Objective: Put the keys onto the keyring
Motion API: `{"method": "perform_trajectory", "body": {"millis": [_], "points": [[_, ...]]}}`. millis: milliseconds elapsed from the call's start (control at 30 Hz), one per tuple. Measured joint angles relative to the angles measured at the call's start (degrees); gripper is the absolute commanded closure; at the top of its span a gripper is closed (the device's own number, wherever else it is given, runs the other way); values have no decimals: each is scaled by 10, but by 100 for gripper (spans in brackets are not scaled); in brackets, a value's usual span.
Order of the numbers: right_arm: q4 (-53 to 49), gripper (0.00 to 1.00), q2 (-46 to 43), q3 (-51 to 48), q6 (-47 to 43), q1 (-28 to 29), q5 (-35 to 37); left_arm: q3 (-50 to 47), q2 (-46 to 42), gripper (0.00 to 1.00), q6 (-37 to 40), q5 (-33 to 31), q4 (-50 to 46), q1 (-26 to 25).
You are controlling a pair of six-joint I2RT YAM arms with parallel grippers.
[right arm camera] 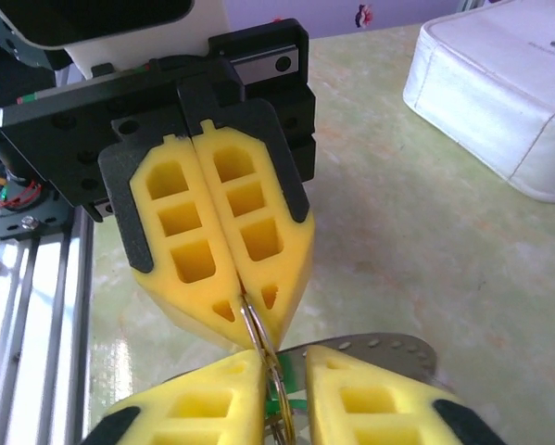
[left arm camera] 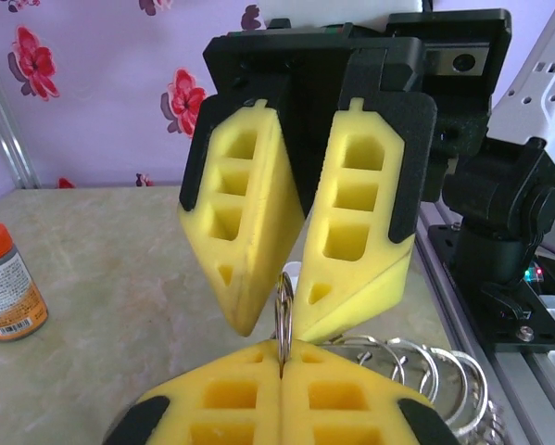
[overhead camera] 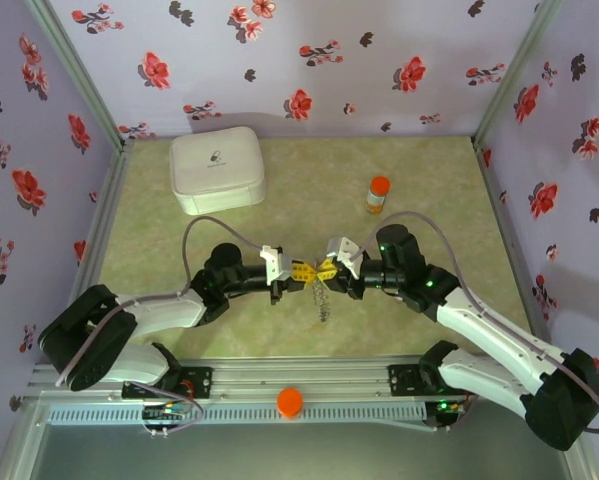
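both arms stretch high over the pale green table (overhead camera: 179, 240), meeting tip to tip mid-table. the left gripper (overhead camera: 300, 270) is clamped tight on the thin grey metal keyring (left arm camera: 282, 311); the right gripper (overhead camera: 327, 268) stands slightly parted around it (loose loops hang beneath).

Robot lab test cell: floral-print walls (overhead camera: 309, 60), alu frame rail (overhead camera: 299, 372), marbled tabletop (overhead camera: 309, 180).

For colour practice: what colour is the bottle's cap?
Orange; the bottle cap shows best in top external.
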Motion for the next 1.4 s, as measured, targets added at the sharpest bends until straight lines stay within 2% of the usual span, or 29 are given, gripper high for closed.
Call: {"method": "perform_trajectory", "body": {"millis": [33, 67, 100, 200, 300, 467, 567, 800, 1000, 1167, 1233, 1267, 1333, 1400], "points": [[1, 93, 0, -1, 1, 0, -3, 0, 0, 97, 0, 1, 1, 0], [2, 97, 1, -1, 1, 0, -5, -2, 0, 86, 0, 0, 3, 1], [3, 100, 3, -1, 5, 0, -9, -3, 0, 85, -1, -1, 6, 3], [2, 100, 10, -1, 6, 0, -16, -8, 0, 76, 5, -9, 10, 5], [-9, 100, 13, 0, 3, 0, -13, -9, -13, 73, 14, -25, -12, 6], [-111, 100, 35, 63, -53, 36, 49, 37, -66, 72, 77, -41, -190, 7], [-168, 100, 62, 116, -94, 64, 90, 54, -79, 71, 101, -45, -252, 7], [-235, 100, 115, 175, -145, 90, 134, 62, -76, 76, 125, -47, -313, 7], [-264, 100, 144, 203, -166, 104, 158, 64, -74, 74, 126, -47, -312, 7], [-275, 100, 147, 209, -171, 106, 169, 64, -74, 90, 127, -41, -311, 7], [-275, 100, 147, 209, -171, 107, 173, 64, -74, 100, 127, -35, -311, 7], [-275, 99, 147, 209, -171, 107, 175, 63, -73, 100, 127, -34, -311, 7], [-275, 83, 146, 209, -169, 108, 177, 63, -72, 100, 129, -31, -309, 7], [-266, 71, 140, 202, -158, 108, 179, 63, -69, 100, 125, -26, -298, 7]]}}
